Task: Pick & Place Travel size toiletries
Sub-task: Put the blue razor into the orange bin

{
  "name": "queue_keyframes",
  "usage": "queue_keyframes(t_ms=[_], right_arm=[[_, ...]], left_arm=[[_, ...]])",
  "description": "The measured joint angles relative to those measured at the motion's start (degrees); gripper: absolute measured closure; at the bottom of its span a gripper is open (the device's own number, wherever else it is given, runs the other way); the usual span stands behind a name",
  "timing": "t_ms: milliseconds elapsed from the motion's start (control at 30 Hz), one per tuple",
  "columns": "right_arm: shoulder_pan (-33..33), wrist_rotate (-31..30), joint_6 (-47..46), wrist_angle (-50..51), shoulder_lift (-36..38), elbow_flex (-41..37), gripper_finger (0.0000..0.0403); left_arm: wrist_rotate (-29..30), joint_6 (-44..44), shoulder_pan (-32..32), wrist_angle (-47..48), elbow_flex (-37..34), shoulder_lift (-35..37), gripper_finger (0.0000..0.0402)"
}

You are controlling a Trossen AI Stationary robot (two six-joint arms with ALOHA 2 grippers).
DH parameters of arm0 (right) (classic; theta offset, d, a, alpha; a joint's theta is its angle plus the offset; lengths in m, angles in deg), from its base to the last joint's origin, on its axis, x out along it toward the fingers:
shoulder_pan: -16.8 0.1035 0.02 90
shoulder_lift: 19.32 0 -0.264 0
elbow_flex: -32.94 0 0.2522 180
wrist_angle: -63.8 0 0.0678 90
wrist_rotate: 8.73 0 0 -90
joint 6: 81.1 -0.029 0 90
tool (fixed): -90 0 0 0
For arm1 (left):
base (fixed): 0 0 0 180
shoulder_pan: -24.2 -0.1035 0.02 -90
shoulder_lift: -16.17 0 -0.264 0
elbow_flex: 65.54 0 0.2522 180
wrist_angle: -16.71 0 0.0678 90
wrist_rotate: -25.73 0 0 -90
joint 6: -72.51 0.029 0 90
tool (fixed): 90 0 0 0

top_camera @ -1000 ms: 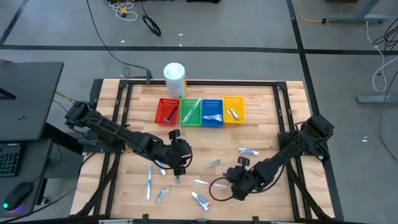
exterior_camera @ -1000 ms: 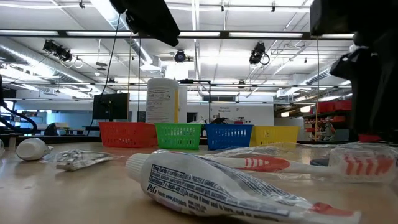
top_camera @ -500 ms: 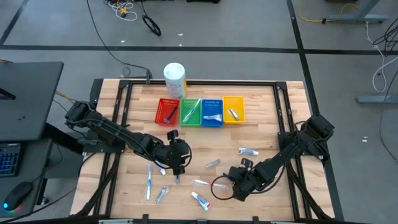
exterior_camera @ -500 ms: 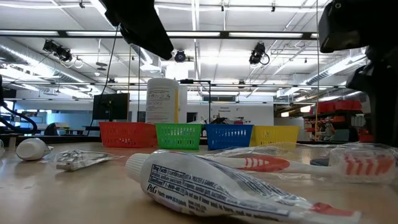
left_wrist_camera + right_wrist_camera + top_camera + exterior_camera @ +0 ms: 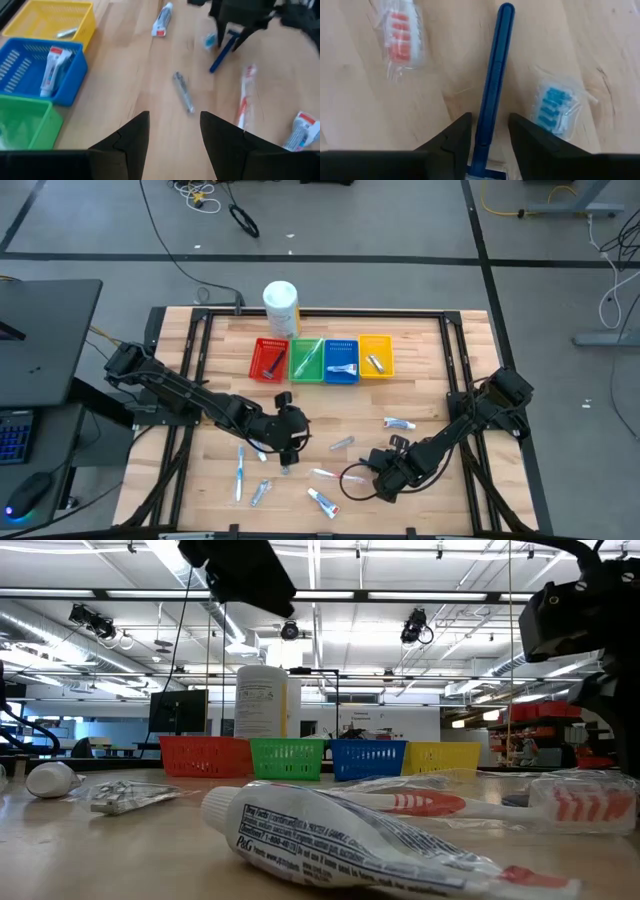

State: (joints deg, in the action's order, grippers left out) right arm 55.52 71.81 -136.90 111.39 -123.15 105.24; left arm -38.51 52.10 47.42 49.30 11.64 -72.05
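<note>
My right end effector [image 5: 486,131] is closing around a dark blue razor [image 5: 493,80] near its head, handle pointing away, low over the desk [image 5: 420,380] at 5 o'clock. My left end effector [image 5: 171,131] is spread, empty, hovering at 7 o'clock. Wrapped toothbrushes [image 5: 400,35] lie beside the razor. Nearest white tube [image 5: 340,835] reads "P&G". Bins [image 5: 322,358] sit at 12 o'clock; white canister [image 5: 280,308] label unreadable.
</note>
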Motion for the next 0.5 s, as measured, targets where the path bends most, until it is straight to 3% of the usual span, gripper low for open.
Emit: queue_keyframes(t_ms=[233, 500], right_arm=[[-0.2, -0.4, 0.6, 0.4, 0.1, -0.1, 0.036], [-1.1, 1.4, 3.7, -0.4, -0.1, 2.2, 0.0367]], left_arm=[[0.0, 1.4, 0.0, -2.2, 0.0, 0.0, 0.0216], [0.6, 1.4, 0.0, -2.2, 0.0, 0.0, 0.0216]])
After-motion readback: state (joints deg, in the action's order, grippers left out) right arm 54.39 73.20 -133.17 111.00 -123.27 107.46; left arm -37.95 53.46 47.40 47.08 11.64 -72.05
